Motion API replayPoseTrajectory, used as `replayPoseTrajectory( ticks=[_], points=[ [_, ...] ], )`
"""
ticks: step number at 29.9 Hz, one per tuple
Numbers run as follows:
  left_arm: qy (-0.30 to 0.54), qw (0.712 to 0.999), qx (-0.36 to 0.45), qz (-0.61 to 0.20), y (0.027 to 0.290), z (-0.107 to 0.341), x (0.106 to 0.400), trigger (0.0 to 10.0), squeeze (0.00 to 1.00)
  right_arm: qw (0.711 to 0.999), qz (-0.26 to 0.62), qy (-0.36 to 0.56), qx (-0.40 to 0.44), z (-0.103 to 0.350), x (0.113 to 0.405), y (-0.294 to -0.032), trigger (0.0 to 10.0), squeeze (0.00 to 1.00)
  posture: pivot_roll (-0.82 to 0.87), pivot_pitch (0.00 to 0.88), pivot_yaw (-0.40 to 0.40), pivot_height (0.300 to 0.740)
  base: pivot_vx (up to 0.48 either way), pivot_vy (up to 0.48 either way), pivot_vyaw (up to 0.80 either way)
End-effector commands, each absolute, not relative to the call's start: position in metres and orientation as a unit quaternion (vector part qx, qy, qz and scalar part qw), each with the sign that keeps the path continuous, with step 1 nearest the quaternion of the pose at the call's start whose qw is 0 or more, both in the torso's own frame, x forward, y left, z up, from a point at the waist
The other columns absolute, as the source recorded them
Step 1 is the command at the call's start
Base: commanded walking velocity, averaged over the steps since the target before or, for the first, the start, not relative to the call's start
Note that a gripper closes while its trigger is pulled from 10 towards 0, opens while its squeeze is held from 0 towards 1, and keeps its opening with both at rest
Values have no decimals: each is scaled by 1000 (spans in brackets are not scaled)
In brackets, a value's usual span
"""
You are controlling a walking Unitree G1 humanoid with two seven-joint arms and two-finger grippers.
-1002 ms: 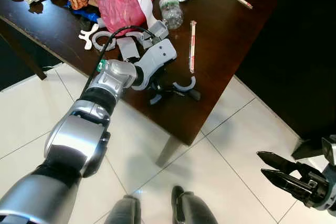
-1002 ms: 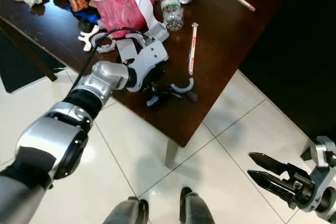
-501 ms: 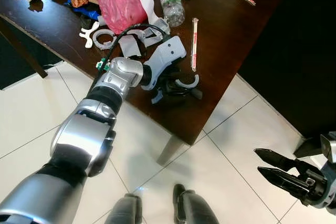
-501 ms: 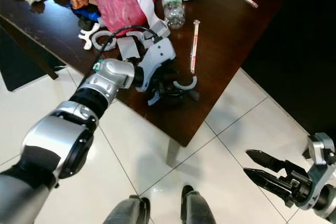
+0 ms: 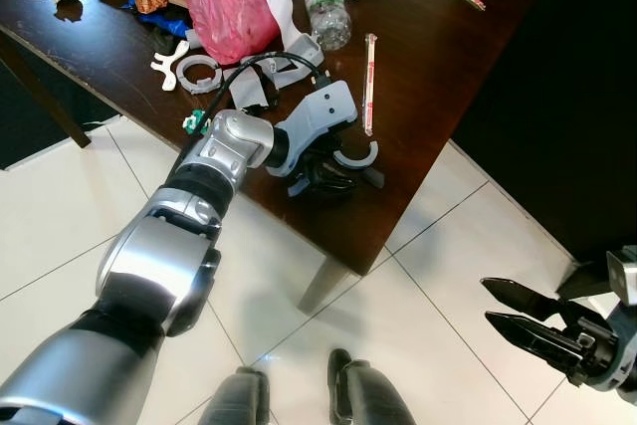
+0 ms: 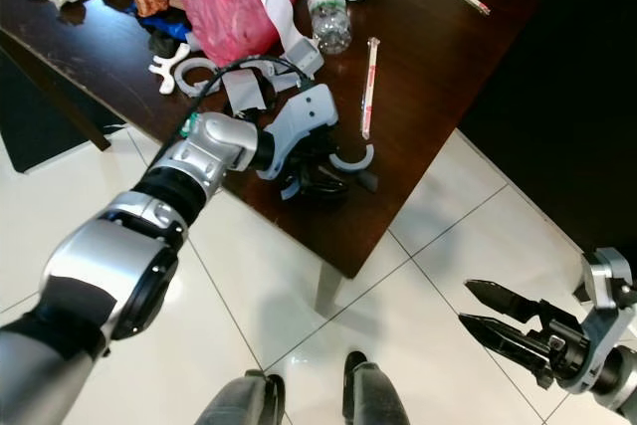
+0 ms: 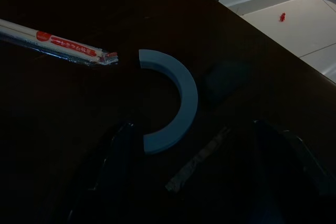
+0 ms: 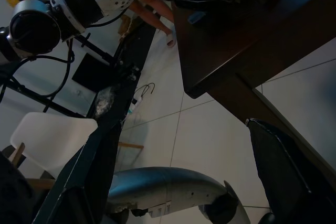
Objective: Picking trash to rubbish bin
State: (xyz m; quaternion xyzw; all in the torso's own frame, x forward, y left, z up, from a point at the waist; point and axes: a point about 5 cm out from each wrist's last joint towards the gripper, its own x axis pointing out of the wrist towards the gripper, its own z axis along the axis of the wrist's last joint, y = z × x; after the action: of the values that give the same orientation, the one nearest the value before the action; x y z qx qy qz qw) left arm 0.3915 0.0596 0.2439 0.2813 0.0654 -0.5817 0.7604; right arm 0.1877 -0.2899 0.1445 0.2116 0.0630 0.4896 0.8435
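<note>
On dark glossy wooden table, near its front corner: my left gripper low over tabletop, fingers spread apart, straddling pale half-ring scrap, flat, rigid-looking, C-shaped. Step in hand, my judgement: reach for half-ring pickup. Next move: I lower, close on arc's thin edge. Just beyond half-ring: paper-sleeved chopsticks, long, thin. Off table, over white floor tiles: right gripper idle, fingers parted, empty.
</note>
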Motion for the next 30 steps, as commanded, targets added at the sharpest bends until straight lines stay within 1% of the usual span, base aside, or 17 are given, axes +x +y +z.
replayPoseTrajectory(
  ticks=[1, 8, 9, 10, 16, 26, 30],
  points=[
    [79, 755, 286, -584, 59, 238, 391, 10000, 0, 844, 486, 69, 216, 142, 182, -289, 10000, 0, -123, 396, -35, 740, 0, 0, 0],
    [74, 758, 283, -583, 57, 240, 391, 10000, 0, 845, 485, 77, 210, 141, 180, -286, 10000, 0, -132, 404, -33, 740, 0, 0, 0],
    [72, 758, 280, -584, 57, 241, 391, 8980, 0, 846, 485, 76, 210, 141, 180, -286, 10000, 0, -132, 404, -33, 740, 0, 0, 0],
    [71, 760, 275, -585, 57, 242, 391, 0, 0, 846, 485, 76, 209, 142, 180, -285, 10000, 0, -137, 409, -31, 740, 0, 0, 0],
    [68, 768, 271, -576, 59, 243, 393, 0, 0, 849, 481, 77, 204, 144, 179, -286, 10000, 0, -142, 412, -29, 740, 0, 0, 0],
    [73, 768, 273, -574, 62, 242, 393, 0, 0, 852, 477, 76, 200, 145, 180, -286, 10000, 0, -139, 414, -29, 740, 0, 0, 0],
    [78, 773, 275, -566, 64, 239, 394, 0, 0, 853, 477, 76, 198, 145, 181, -286, 10000, 0, -137, 412, -31, 740, 0, 0, 0]
  ],
)
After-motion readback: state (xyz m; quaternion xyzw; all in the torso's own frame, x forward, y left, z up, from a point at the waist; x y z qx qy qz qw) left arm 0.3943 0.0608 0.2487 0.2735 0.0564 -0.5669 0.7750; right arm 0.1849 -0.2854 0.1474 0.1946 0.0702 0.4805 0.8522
